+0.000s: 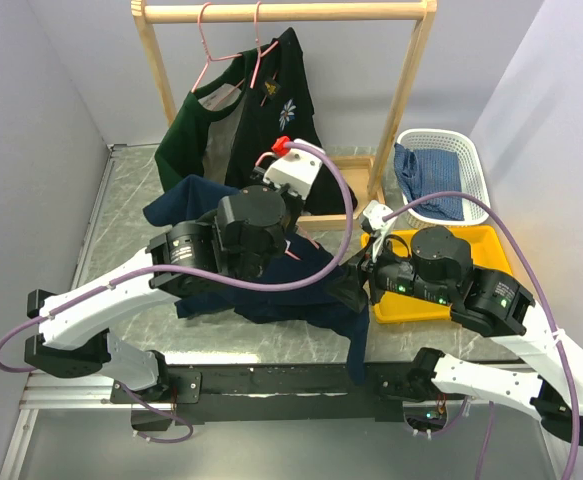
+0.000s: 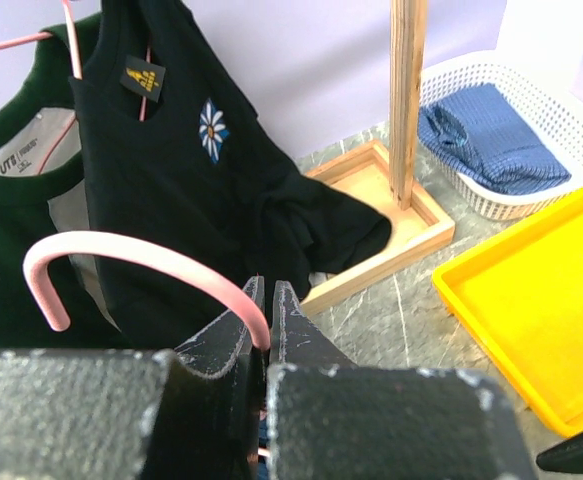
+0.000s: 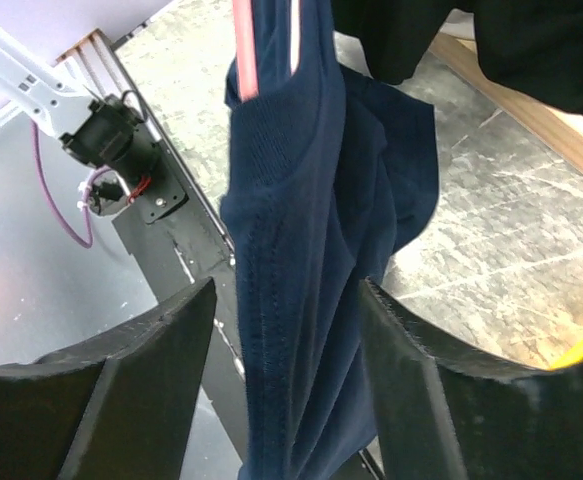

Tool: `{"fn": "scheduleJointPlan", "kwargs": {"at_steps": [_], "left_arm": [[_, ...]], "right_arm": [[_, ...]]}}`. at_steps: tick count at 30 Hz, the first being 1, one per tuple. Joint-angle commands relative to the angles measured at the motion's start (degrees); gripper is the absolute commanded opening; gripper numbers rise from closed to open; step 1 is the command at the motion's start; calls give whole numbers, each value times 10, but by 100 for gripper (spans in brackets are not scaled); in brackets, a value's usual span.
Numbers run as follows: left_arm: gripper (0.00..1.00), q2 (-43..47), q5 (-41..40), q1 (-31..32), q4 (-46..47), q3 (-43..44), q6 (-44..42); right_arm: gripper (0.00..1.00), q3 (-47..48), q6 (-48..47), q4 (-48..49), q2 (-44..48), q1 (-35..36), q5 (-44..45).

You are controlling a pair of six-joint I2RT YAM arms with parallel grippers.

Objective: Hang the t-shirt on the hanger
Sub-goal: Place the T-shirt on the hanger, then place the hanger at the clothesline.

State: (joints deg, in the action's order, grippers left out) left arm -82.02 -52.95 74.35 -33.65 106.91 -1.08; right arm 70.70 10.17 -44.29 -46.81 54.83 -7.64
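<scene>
Left gripper [image 2: 269, 302] tight on hanger [image 2: 131, 248]; right gripper [image 3: 286, 300] level, wide astride t-shirt [image 3: 301, 180]

The t-shirt [image 3: 301, 250] is plain navy, the hanger [image 2: 121, 243] pink, the tray [image 2: 531, 310] yellow.

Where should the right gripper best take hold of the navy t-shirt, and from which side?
Pinch the t-shirt at its thick stitched edge, which hangs upright under the pink hanger. Probably come from the right arm's side: the right gripper is open with that fold between its fingers.
</scene>
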Motion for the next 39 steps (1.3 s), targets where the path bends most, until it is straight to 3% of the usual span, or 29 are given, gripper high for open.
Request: {"fn": "scheduleJointPlan", "kwargs": {"at_steps": [1, 6, 9, 10, 11, 13, 14, 16, 17, 18, 20, 21, 24, 29, 39], "left_arm": [[1, 2, -8, 3, 52, 39, 6], [1, -2, 12, 3, 72, 36, 27], [1, -11, 24, 3, 74, 35, 36], [1, -11, 29, 3, 75, 31, 44], [1, -12, 34, 3, 78, 30, 47], [1, -10, 46, 3, 89, 18, 56], [1, -10, 52, 3, 91, 17, 57], [5, -15, 59, 3, 87, 23, 67], [14, -21, 59, 3, 86, 25, 71], [39, -23, 58, 3, 85, 27, 75], [58, -20, 57, 3, 89, 24, 80], [75, -17, 56, 2, 90, 22, 85], [90, 1, 68, 2, 92, 17, 102], [95, 44, 82, 0, 77, 12, 131], [85, 164, 68, -29, 104, -121, 195]], "right_arm": [[63, -1, 4, -6, 8, 12, 41], [57, -9, 7, -14, 11, 19, 66], [46, -11, 7, -15, 12, 22, 72], [41, -12, 8, -15, 12, 22, 75], [25, -13, 10, -17, 13, 23, 76], [5, -17, 18, -15, 22, 25, 96], [0, -20, 21, -16, 28, 24, 107], [0, -22, 25, -18, 44, 24, 105], [0, -22, 27, -22, 51, 24, 102], [0, -22, 30, -27, 57, 24, 104], [0, -14, 38, -54, 62, 24, 114], [0, -11, 43, -62, 63, 24, 119], [0, -6, 63, -93, 68, 24, 126], [0, 29, 88, -151, 78, 24, 141], [0, 223, 143, -314, 40, 24, 181]]}}
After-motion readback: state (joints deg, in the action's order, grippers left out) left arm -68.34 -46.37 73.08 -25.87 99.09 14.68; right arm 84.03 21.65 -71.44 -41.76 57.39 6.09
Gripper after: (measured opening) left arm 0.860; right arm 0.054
